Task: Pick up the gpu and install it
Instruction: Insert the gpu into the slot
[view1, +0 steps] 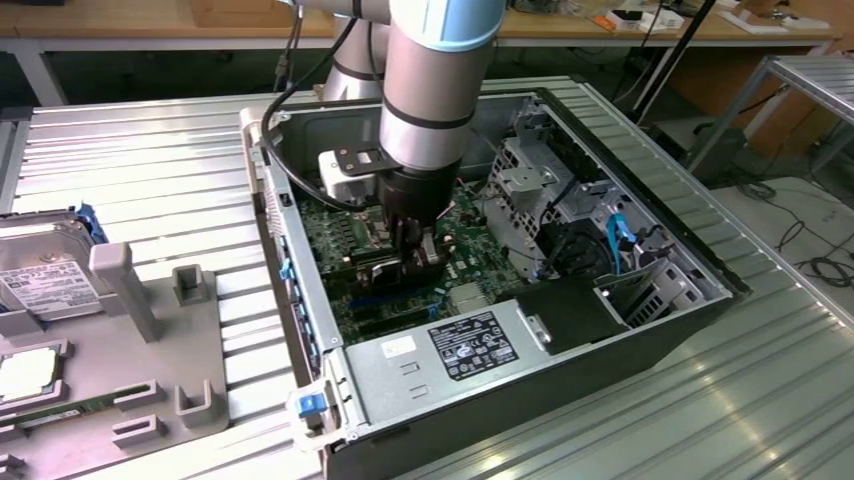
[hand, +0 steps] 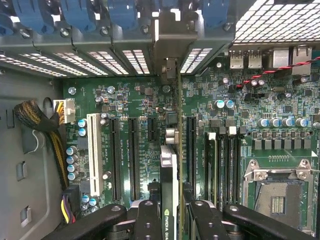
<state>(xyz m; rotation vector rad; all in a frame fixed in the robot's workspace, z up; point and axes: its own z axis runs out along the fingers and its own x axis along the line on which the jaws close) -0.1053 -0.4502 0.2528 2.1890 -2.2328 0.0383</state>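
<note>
- The gpu (hand: 169, 175) is pinched edge-on between the jaws, which are closed against its two faces. The pick-up is therefore judged done.
- The card is held inside the computer case (view1: 284, 225), down at the motherboard (hand: 130, 90). It is lined up between two of the long black expansion slots (hand: 190, 150), and its metal end is pointed at the rear bracket openings (hand: 167, 67).
- Whether the card's edge is pressed home in a slot cannot be told. The install is judged under way but not finished, since the card is not released.
- In the case are also seen the power supply (view1: 454, 355), a metal drive cage (view1: 527, 185), a sleeved cable bundle (hand: 37, 117) and the CPU socket (hand: 277, 197).
- On the tabletop (view1: 160, 140), at the exterior view's left, a grey parts holder (view1: 147, 335) is set well apart from the case, and a hard drive (view1: 40, 275) is kept in it.
</note>
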